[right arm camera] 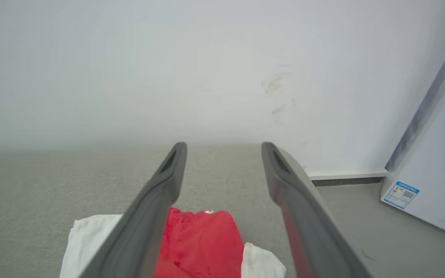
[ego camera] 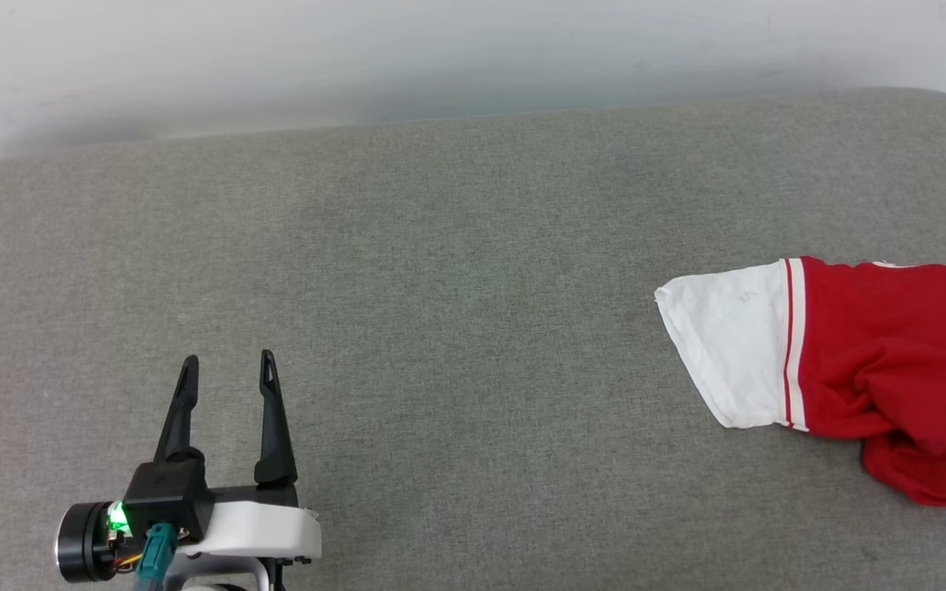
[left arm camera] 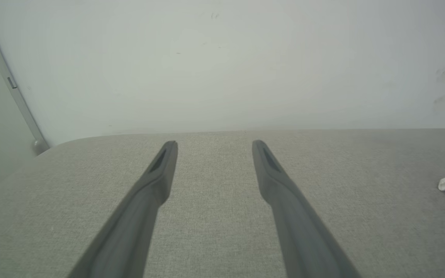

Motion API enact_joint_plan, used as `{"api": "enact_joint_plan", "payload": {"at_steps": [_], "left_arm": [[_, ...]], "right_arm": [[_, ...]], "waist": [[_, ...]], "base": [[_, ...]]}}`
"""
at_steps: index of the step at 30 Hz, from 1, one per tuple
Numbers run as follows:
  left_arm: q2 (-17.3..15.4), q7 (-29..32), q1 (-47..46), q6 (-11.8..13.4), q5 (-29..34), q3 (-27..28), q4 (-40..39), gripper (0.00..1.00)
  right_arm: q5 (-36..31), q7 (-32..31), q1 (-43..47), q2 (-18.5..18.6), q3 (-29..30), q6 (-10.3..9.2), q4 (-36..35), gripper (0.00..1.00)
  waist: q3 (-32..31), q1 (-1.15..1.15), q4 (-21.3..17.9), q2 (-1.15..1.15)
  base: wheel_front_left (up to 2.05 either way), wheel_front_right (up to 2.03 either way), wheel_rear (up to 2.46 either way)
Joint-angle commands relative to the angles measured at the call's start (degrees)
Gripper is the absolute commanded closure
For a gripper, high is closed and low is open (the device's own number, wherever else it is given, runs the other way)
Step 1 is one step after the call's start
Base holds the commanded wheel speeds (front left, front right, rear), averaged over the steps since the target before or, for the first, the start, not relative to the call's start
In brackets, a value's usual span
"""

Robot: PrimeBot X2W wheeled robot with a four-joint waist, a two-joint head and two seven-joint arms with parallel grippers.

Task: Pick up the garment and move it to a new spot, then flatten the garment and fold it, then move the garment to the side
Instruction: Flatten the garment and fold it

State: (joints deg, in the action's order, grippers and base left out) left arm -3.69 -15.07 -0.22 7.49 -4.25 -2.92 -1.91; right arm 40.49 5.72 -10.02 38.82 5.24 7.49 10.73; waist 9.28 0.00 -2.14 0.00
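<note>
One crumpled garment (ego camera: pixel 892 369), two left fingers (ego camera: pixel 273 427) apart, two right fingers (right arm camera: pixel 151 216) apart

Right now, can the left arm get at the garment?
Probably not. Nothing blocks the way, only bare grey surface lies between, but the left end effector sits open at the near left while the garment lies at the far right. The right end effector, open above it, looks better placed.
</note>
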Motion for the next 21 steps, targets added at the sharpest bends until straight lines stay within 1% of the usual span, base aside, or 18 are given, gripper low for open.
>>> {"api": "enact_joint_plan", "payload": {"at_steps": [1,3,4,6,9,11,13,15,18,21], "left_arm": [[0.1,-0.1,0.6,-0.2,0.3,0.1,-0.2,0.00],[0.2,-0.1,0.4,-0.4,0.5,0.0,-0.3,0.00],[0.2,-0.1,0.2,-0.3,0.6,-0.1,-0.4,0.00],[0.3,-0.1,-0.2,-0.6,0.6,-0.3,-0.4,0.00],[0.3,-0.1,-0.9,-0.7,1.0,-0.4,-0.5,0.00],[0.4,-0.1,-1.3,-0.7,0.9,-0.4,-0.6,0.00],[0.4,-0.1,-1.6,-0.7,0.9,-0.4,-0.7,0.00],[0.5,-0.1,-1.9,-0.8,0.8,-0.4,-0.7,0.00],[0.6,-0.1,-2.8,-0.8,0.7,-0.6,-0.8,0.00],[0.6,-0.1,-3.7,-0.9,0.6,-0.8,-0.9,0.00]], "right_arm": [[-3.3,-3.4,-2.0,0.8,-1.2,-0.01,-3.7,0.00],[-6.6,-9.0,-3.8,1.3,-3.9,-0.01,-9.0,0.00],[-7.2,-12.0,-4.8,1.6,-5.7,-0.01,-11.3,0.00],[-8.8,-17.6,-6.6,3.5,-9.5,-0.02,-14.9,0.00],[-7.4,-26.6,-9.0,5.4,-16.8,-0.01,-18.6,0.00],[-5.5,-32.9,-10.9,7.1,-21.5,-0.03,-19.6,0.00],[-3.9,-38.5,-13.2,7.9,-26.2,-0.02,-20.1,0.00],[-2.1,-43.4,-15.6,7.8,-30.6,-0.02,-19.2,0.00],[-0.6,-49.4,-19.7,6.5,-35.9,-0.02,-16.1,0.00],[0.6,-51.9,-23.0,3.8,-40.0,-0.02,-10.5,0.00]], "waist": [[0.1,0.00,0.1,0.00],[0.3,0.00,0.4,0.00],[0.4,0.00,0.5,0.00],[0.7,0.00,1.0,0.00],[1.3,0.00,1.7,0.00],[1.8,0.00,2.1,0.00],[2.5,0.00,2.4,0.00],[3.2,0.00,2.7,0.00],[4.6,0.00,3.0,0.00],[6.2,0.00,3.6,0.00]], "base": [[0.00,0.00,0.00],[0.00,0.00,0.00],[0.00,0.00,0.00],[0.00,0.00,0.00],[0.00,0.00,0.00],[0.00,0.00,0.00],[0.00,0.00,0.00],[0.00,0.00,0.00],[0.00,0.00,0.00],[0.00,0.00,0.00]]}}
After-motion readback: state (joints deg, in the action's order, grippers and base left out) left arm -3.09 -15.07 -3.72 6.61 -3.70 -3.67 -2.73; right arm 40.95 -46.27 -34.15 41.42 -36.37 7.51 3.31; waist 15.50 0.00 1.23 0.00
